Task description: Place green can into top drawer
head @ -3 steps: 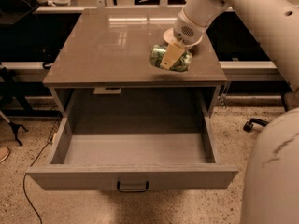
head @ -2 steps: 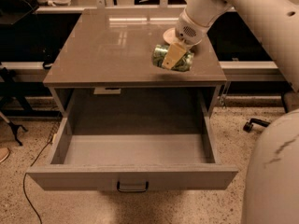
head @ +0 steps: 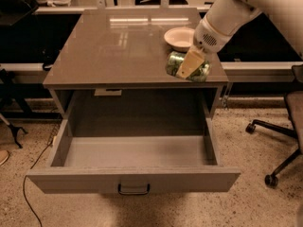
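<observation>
The green can [head: 173, 63] lies on its side in my gripper [head: 189, 67], near the front right corner of the cabinet top. The gripper is shut on the can, and one tan finger [head: 190, 63] crosses the can's front. The arm comes down from the upper right. The top drawer [head: 132, 178] is pulled wide open below the cabinet top, with its dark pull handle [head: 133, 189] at the centre of its front. The inside of the drawer shows nothing in it.
A cream round bowl [head: 180, 37] stands on the cabinet top [head: 118, 46] just behind the can. An office chair base [head: 277, 145] is on the floor at the right. A cable [head: 28, 174] runs along the floor at the left.
My gripper has moved with the can to the right and toward the cabinet's front edge. More of the bowl behind it now shows.
</observation>
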Controlling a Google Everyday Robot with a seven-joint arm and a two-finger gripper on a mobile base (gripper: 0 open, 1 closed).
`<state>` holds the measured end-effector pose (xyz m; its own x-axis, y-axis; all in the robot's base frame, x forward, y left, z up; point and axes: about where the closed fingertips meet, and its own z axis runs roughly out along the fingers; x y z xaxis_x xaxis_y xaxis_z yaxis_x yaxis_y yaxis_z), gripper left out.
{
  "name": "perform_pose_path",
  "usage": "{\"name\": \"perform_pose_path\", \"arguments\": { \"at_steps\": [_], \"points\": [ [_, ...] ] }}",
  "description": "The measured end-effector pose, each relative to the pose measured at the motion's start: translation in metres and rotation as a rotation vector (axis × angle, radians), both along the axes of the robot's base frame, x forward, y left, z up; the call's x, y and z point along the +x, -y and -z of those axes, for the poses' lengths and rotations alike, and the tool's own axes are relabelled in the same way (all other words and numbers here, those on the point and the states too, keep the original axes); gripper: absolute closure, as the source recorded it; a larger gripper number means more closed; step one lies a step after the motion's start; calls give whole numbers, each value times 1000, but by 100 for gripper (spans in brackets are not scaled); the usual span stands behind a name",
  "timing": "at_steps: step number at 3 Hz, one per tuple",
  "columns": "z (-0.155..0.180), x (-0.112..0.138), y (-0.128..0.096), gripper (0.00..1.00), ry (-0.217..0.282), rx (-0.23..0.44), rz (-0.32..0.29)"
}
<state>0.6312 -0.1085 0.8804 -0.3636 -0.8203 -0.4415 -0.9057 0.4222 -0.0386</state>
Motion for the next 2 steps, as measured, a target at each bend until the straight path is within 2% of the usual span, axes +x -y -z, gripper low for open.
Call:
{"name": "perform_pose_path", "arguments": {
  "at_steps": [1, 2],
  "points": [
    [16, -40, 8, 100, -60, -6, 14],
    [62, -68, -7, 100, -166, -8, -2]
  ]
}}
